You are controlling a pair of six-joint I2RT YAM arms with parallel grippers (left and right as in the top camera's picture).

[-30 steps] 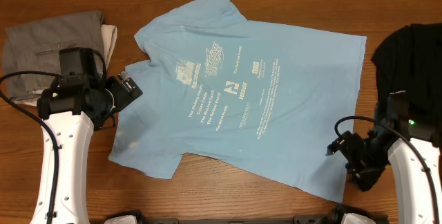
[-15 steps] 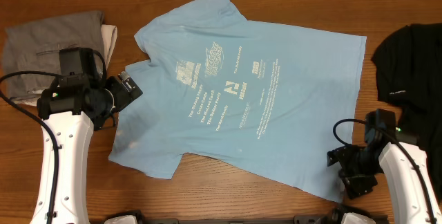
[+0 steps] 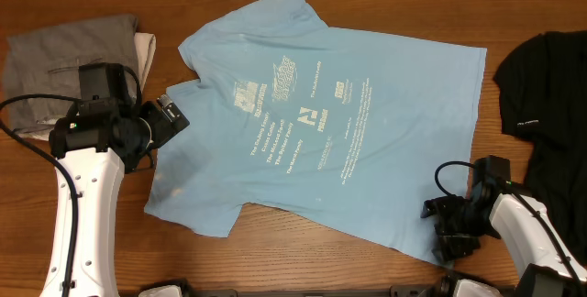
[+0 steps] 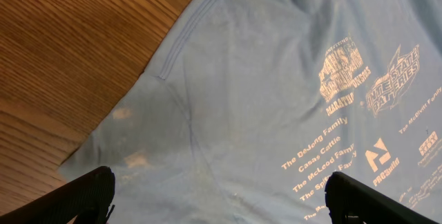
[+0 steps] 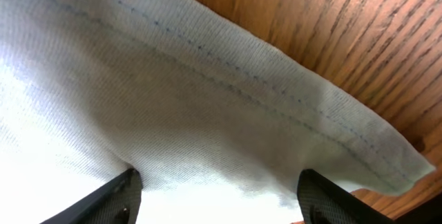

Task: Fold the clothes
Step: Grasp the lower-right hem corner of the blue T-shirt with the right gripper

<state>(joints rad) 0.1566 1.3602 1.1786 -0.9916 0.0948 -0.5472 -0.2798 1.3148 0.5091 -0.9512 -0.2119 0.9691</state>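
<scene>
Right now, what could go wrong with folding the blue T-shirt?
1. The right gripper straddles only the hem corner of the light blue T-shirt, jaws open; a shallow pinch might slip when lifted.
2. The shirt lies slanted, so a fold may come out crooked.
3. The black garment lies near the right arm and might get dragged.

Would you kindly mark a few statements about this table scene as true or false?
1. The T-shirt lies print side up. True.
2. The T-shirt is folded in half. False: it lies spread flat.
3. A black garment lies by the right arm. True.
4. The left jaws are shut on a sleeve. False: they stand open, holding nothing.
5. The right jaws are at the T-shirt's hem. True.
</scene>
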